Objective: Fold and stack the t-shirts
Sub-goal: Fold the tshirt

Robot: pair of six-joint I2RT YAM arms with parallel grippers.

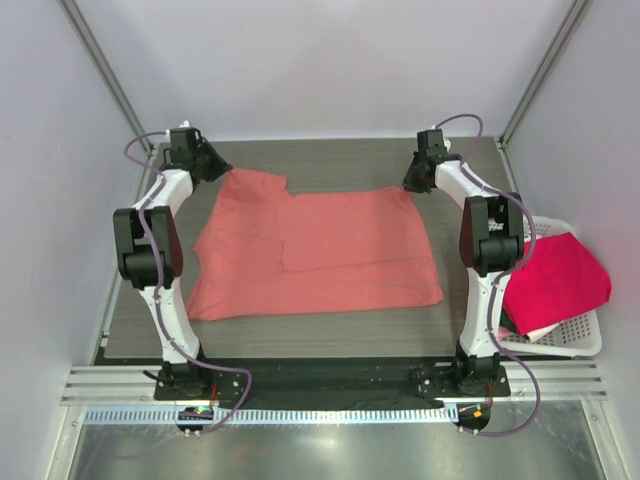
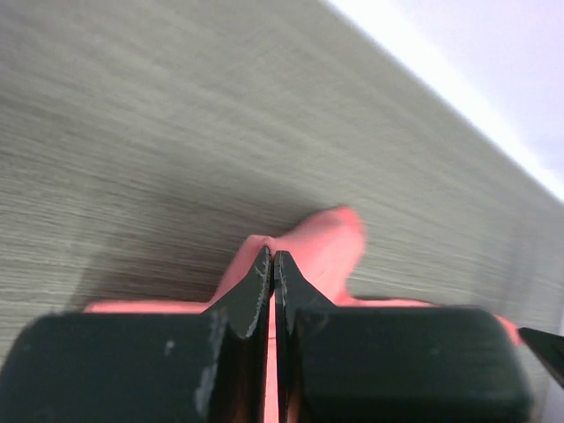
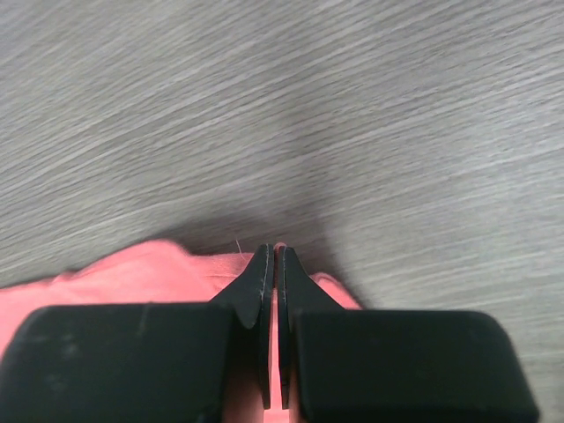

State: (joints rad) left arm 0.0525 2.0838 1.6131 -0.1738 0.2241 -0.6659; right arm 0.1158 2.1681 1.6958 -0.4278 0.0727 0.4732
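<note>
1. The left wall [image 1: 50, 150] is a plain pale panel. A slanted metal post [image 1: 100, 60] runs up the corner at 11 o'clock.
2. The table [image 1: 340, 160] is grey with a fine wood grain, which both wrist views show as long streaks [image 2: 176, 132] [image 3: 352, 106].
3. The left arm [image 1: 150, 250] reaches from its base at 7 o'clock to the far corner at 10 o'clock.
4. There the left pincer [image 1: 215, 165] [image 2: 271, 257] is pressed together on a raised fold of the salmon shirt [image 2: 326, 242], with a thin line of cloth showing between the fingers.
5. The salmon shirt [image 1: 320, 250] lies spread over the middle of the table, its far edge toward 12 o'clock and its near edge toward 6 o'clock.
6. The back wall [image 1: 320, 60] at 12 o'clock is white and bare.
7. The right pincer [image 1: 413, 180] [image 3: 271, 251], at 1 o'clock, is clamped on the far right corner of the salmon shirt [image 3: 132, 273].
8. The right arm [image 1: 490, 250] rises from its base at 5 o'clock.
9. A white lattice basket [image 1: 570, 345] sits just beside that arm at 4 o'clock, with a crimson shirt [image 1: 555, 275] draped over its rim.
10. The right wall [image 1: 600, 100] is pale, with a second metal post [image 1: 545, 60] at 1 o'clock.
11. At 6 o'clock, metal rails [image 1: 330, 385] and a toothed white strip [image 1: 330, 412] cross the near edge.
</note>
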